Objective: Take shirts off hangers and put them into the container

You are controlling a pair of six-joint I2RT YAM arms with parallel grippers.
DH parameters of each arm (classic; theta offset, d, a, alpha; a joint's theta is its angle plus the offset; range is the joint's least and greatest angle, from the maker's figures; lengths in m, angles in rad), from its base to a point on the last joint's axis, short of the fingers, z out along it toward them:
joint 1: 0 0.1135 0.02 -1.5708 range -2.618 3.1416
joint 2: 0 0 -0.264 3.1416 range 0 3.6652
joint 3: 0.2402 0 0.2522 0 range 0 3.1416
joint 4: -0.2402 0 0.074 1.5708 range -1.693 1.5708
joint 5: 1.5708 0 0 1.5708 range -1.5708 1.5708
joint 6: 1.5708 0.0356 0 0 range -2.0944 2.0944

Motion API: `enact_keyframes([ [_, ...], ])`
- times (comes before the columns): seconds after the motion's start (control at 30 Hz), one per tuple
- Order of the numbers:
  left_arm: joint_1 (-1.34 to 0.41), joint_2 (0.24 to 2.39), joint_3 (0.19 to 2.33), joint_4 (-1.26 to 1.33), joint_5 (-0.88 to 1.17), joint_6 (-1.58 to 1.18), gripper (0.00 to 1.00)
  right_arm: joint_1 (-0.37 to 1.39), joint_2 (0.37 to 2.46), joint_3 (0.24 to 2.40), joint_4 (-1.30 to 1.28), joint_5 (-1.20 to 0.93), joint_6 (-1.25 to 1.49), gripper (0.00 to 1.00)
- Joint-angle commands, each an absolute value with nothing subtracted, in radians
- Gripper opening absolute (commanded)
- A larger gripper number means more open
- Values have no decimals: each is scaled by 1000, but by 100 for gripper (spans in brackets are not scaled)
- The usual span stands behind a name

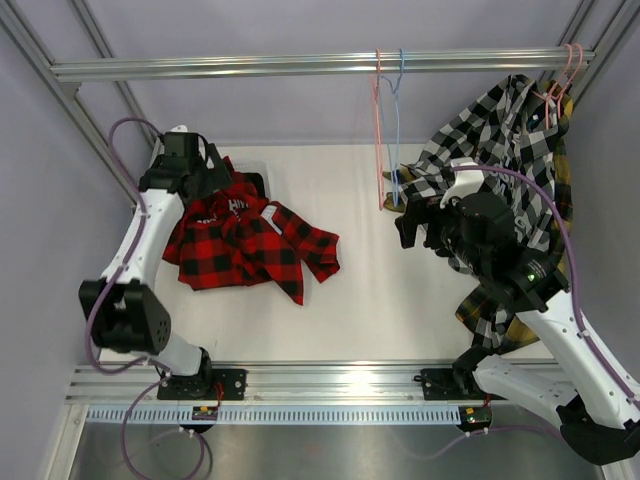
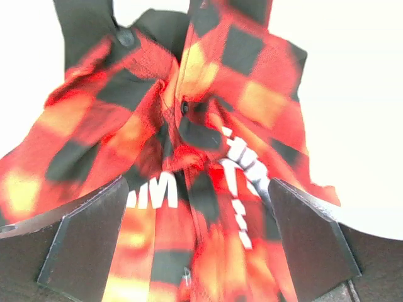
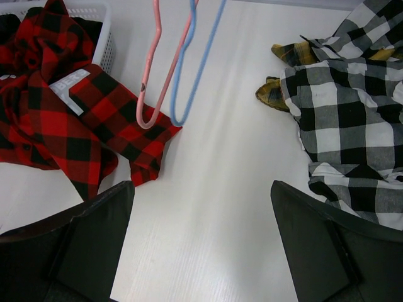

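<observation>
Robot lab: aluminium frame [image 1: 300, 66], white table [image 1: 370, 300]

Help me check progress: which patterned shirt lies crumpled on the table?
The red-and-black plaid shirt with white lettering, below the left end effector; the black-and-white check shirt and yellow-and-dark plaid shirt hang at right.

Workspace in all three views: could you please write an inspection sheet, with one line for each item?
Surface: white table, bare in the middle.
Job's things: red-and-black plaid shirt with white lettering lies over the white slotted plastic basket and spills onto the table; black-and-white check shirt and yellow-and-dark plaid shirt hang at the right; thin pink hanger and light blue hanger hang empty from the aluminium rail.
Clutter: nothing seen.
Grippers: left gripper open above the red-and-black shirt; right gripper open, empty, over bare table.
Cables: purple cables run along both arms.
Surroundings: aluminium frame, pale walls.
</observation>
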State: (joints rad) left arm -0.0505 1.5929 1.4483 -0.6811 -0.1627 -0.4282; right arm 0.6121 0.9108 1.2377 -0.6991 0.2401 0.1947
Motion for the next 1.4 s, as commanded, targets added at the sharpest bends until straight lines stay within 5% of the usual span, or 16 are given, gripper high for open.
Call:
enact_keyframes([
  [0.0,-119,1432,1407,-727,-265,-465,99,607,920,1262,-658,215,170,100],
  [0.47,-367,850,642,-467,-353,-632,99,606,911,1178,-600,108,141,99],
  [0.93,-371,1087,515,-134,-413,-703,99,606,919,1157,-600,23,144,100],
  [1.03,-371,1095,506,-109,-428,-707,87,606,914,1137,-595,12,149,99],
  [1.17,-371,1091,515,-113,-425,-704,48,607,913,1131,-597,8,149,99],
  [1.2,-371,1083,520,-133,-423,-698,23,607,914,1132,-600,9,147,100],
  [1.27,-371,1056,548,-175,-425,-693,4,607,914,1135,-603,15,144,99],
  [1.37,-371,1013,635,-316,-420,-684,0,607,916,1150,-623,17,143,99],
])
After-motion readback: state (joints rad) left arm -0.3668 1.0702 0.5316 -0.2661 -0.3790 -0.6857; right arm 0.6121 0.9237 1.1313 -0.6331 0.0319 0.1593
